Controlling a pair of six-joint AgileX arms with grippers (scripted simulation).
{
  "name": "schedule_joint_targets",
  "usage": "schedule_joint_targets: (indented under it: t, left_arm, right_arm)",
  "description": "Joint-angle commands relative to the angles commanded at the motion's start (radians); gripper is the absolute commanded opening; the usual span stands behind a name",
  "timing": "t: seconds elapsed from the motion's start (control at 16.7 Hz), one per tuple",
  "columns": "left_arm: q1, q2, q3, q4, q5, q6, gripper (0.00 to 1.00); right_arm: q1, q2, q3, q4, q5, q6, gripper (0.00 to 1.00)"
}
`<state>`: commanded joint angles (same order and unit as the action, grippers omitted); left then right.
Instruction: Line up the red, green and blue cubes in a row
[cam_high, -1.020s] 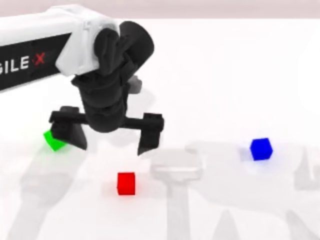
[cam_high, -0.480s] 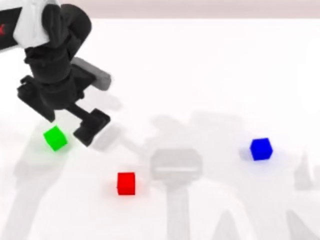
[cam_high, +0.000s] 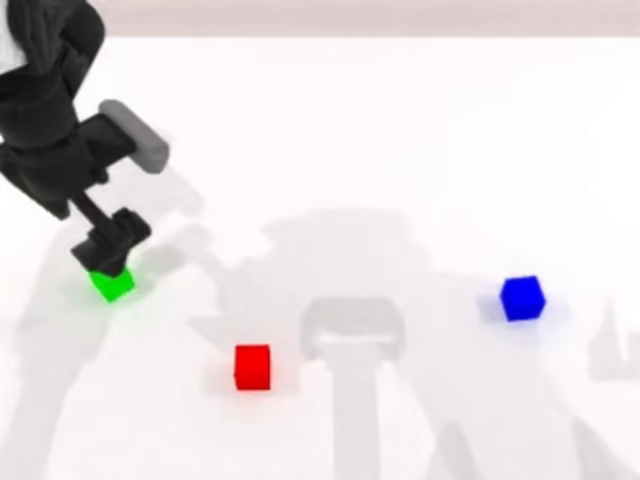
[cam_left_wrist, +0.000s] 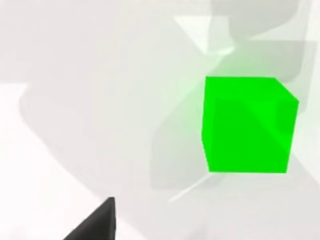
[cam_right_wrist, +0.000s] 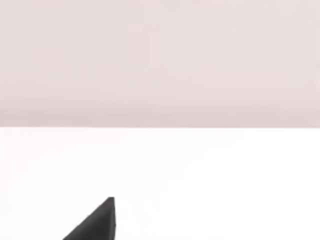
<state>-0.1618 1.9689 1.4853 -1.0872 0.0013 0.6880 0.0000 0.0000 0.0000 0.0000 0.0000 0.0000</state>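
The green cube (cam_high: 114, 286) lies at the table's left, with my left gripper (cam_high: 92, 250) low over it. The gripper is open; one black finger (cam_high: 112, 240) overlaps the cube's far edge and the other shows at the left, near the picture's edge. In the left wrist view the green cube (cam_left_wrist: 247, 125) sits on the table, close ahead and untouched, with one fingertip (cam_left_wrist: 100, 222) at the edge. The red cube (cam_high: 252, 366) rests near the front, left of centre. The blue cube (cam_high: 522, 297) sits to the right. My right arm is out of the top view; only its fingertip (cam_right_wrist: 100, 220) shows.
A grey camera block (cam_high: 135, 135) juts from the left wrist. Soft arm shadows cross the white table (cam_high: 400, 150). The right wrist view faces bare table and a pale wall (cam_right_wrist: 160, 60).
My left arm has swung from the table's middle to the left and come down over the green cube. None of the three cubes has moved.
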Motion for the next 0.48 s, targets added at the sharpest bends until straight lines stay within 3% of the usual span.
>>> schedule_joint_targets:
  t: [0.48]
  left_arm:
    - [-0.002,0.027,-0.041,0.067,0.0,-0.002,1.0]
  right_arm:
    - [0.0,0.0,0.0,0.0,0.0,0.0,1.0]
